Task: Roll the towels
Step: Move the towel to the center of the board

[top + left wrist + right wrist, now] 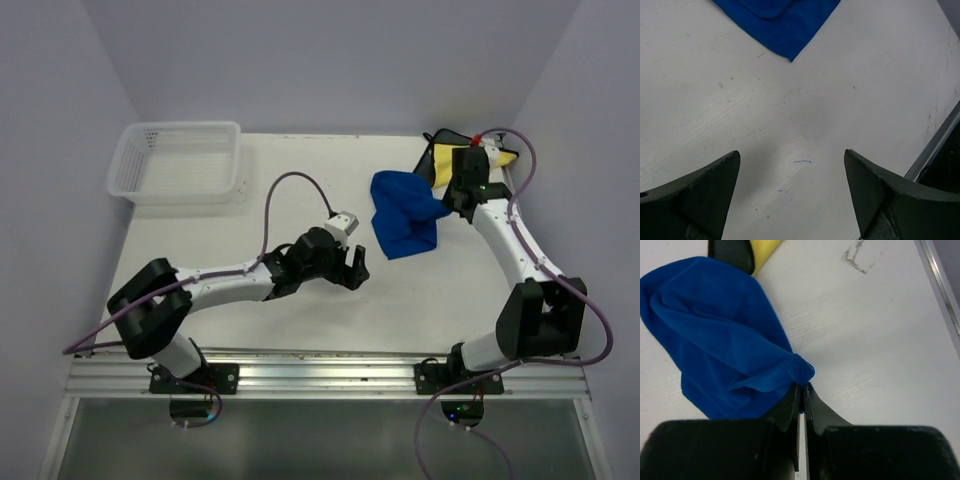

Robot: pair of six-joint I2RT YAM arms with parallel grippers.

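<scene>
The scuffed white table point(420, 300) stood between pale walls point(300, 60); the left gripper point(791, 156) was open, the right gripper point(801, 388) pinched the blue towel point(715, 330).

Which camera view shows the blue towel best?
The top external view: the whole blue towel shows, crumpled on the table. The right wrist view shows it close, one corner pinched in the right end effector, its lower part hidden. The left wrist view shows only one corner.
</scene>
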